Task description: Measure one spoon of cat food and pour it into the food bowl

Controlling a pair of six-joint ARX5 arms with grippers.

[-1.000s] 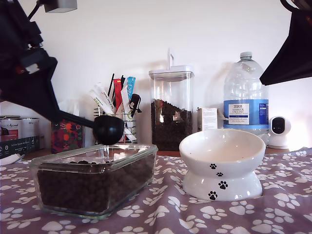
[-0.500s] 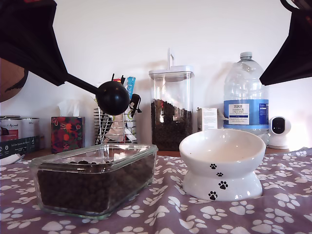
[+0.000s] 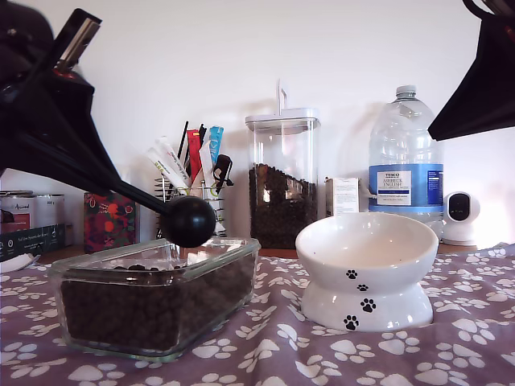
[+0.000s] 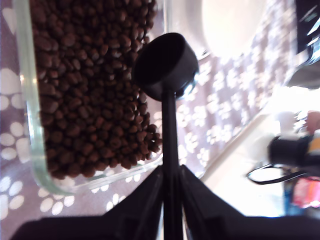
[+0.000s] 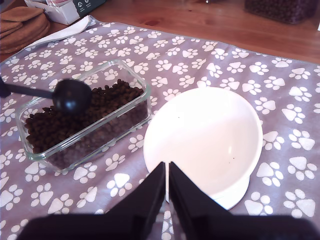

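Gripping the long handle of the black plastic measuring spoon (image 4: 165, 70), my first gripper (image 4: 169, 187) holds its cup over brown cat food (image 4: 85, 90) in the rectangular clear glass dish (image 3: 153, 293). My second gripper (image 5: 167, 187), jaws nearly together and empty, hangs above the white paw-print ceramic food bowl (image 5: 205, 135).
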